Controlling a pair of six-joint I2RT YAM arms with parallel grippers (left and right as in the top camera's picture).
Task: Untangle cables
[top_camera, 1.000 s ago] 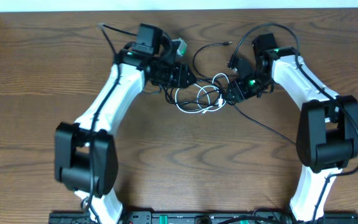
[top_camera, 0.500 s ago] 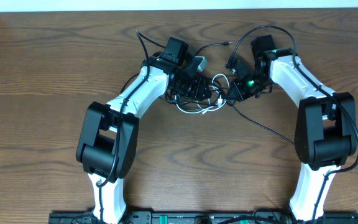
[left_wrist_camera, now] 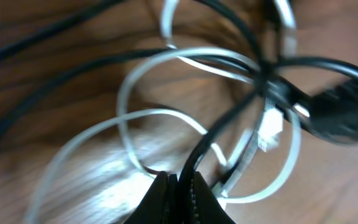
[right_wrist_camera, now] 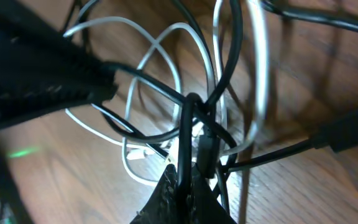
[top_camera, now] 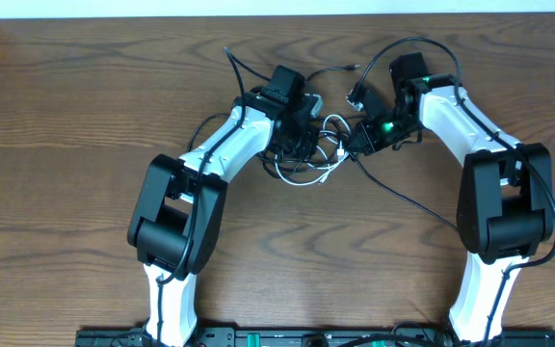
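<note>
Overhead view shows the tangle of cables (top_camera: pixel 322 157) lying mostly under and just below the left gripper, with the right gripper (top_camera: pixel 357 142) at its right edge, each gripper clamped on a black cable (right_wrist_camera: pixel 188 127).

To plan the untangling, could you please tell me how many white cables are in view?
1. The white cable lies looped in the tangle by the left hand and right hand, black cables crossing it; the hands might hide another.
</note>
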